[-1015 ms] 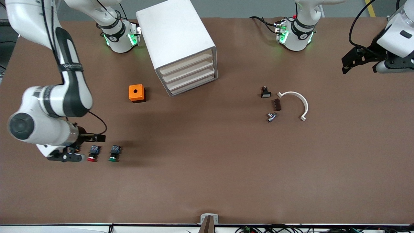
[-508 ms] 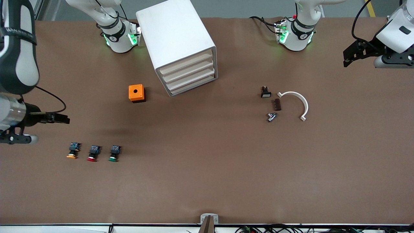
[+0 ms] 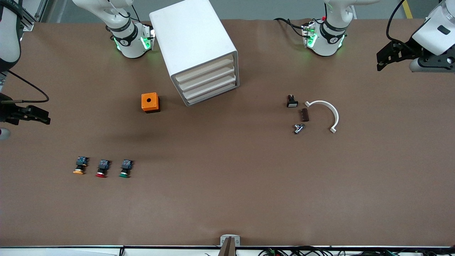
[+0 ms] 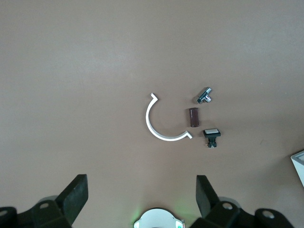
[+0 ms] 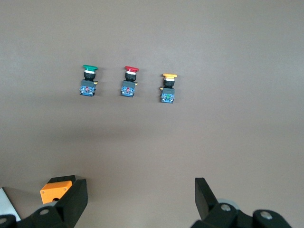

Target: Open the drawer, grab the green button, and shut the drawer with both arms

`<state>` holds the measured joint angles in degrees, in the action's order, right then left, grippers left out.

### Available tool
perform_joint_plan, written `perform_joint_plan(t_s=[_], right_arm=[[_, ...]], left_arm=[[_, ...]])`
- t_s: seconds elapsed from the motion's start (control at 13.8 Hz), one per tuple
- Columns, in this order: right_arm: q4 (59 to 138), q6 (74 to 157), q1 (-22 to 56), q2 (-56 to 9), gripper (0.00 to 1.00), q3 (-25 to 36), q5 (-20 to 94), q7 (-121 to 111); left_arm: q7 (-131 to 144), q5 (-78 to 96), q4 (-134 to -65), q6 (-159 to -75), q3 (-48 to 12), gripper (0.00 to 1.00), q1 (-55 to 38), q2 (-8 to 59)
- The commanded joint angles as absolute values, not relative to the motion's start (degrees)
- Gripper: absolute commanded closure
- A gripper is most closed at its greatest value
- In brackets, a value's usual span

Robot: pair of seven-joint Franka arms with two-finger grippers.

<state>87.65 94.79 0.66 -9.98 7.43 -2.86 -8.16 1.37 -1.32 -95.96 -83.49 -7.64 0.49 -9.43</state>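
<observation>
The small push button with a green round cap, black body and blue back end (image 3: 125,168) lies on its side on the brown table (image 3: 227,199), toward the right arm's end and in the half nearer the front camera, with all drawers of the white four-drawer cabinet (image 3: 197,49) shut. It is the last of a row of three, just beside a red-capped push button (image 3: 102,168), which lies beside a yellow-capped push button (image 3: 80,165); none of the three touches another. The right arm's black two-finger pincer (image 3: 25,114) hangs over the table edge at the right arm's end, well apart from the green button; in the right wrist view its fingers (image 5: 76,198) stand wide apart and hold nothing, with the green button (image 5: 88,80) clear of them. The left arm's black pincer (image 3: 391,57) hangs over the left arm's end of the table, likewise wide and empty in its wrist view, far from the green button. An orange square box with a round hole (image 3: 150,102) sits beside the cabinet. Toward the left arm's end lie a white curved plastic clip (image 3: 328,112), a small dark brown block (image 3: 305,115), a black switch with a white face (image 3: 292,101), and what appears to be a small metal fitting (image 3: 298,128).
</observation>
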Motion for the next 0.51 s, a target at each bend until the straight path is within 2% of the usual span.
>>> perform_joint_plan(t_s=[0.0,0.44], right_arm=[[87.19,94.83,-0.62,-10.11,0.0,6.5,-0.18,-8.7],[83.5,94.13,-0.61,-10.37,0.0,6.33,2.01,-8.61]], left_arm=[[0.61,-2.37,-96.42,-82.88,-8.17,0.0,0.79,-10.72],[0.7,-2.29,-96.33,-83.41,-8.26,0.0,0.7,-10.46]])
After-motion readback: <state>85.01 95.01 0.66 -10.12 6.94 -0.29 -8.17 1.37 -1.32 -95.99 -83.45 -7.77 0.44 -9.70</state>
